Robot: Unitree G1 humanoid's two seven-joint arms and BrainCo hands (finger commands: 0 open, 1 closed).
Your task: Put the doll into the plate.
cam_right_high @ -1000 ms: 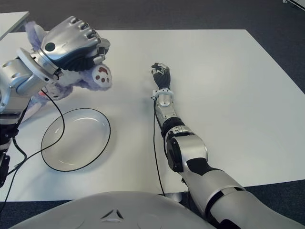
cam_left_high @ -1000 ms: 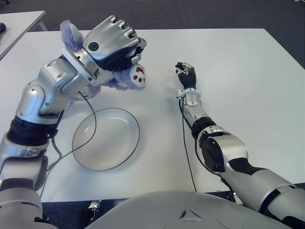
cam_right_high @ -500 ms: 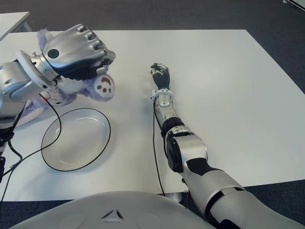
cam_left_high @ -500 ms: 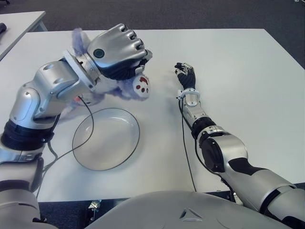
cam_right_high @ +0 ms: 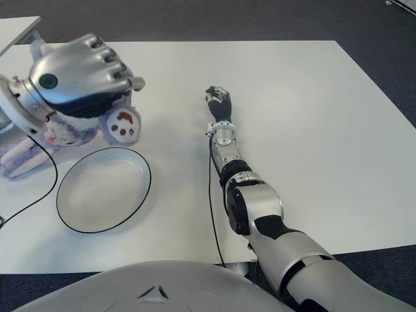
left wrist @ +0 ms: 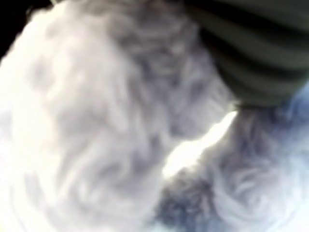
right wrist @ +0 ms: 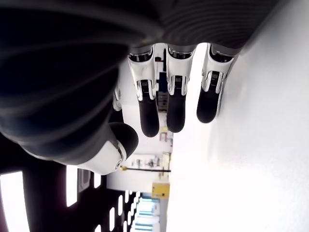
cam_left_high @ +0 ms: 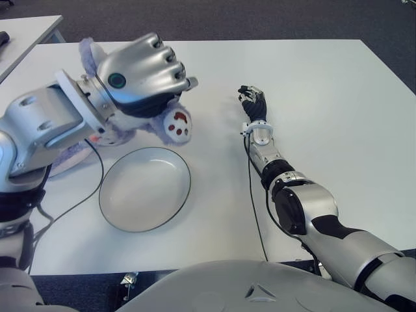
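Doll, fluffy lilac plush [cam_left_high: 174,123], grasped in my left hand [cam_left_high: 140,71] above the white black-rimmed plate's [cam_left_high: 144,189] far edge; lowering and release remain; right hand [cam_left_high: 253,102] idle, empty, fingers relaxed.

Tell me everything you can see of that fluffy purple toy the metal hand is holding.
The doll is a soft plush of pale lilac, shaggy fur. One round foot faces out, with a cream sole and dark red toe pads. A fuzzy ear sticks up behind the wrist. The left hand is curled round its body, holding it in the air, above the white table just beyond the far rim of the empty plate. Its face is partly hidden.
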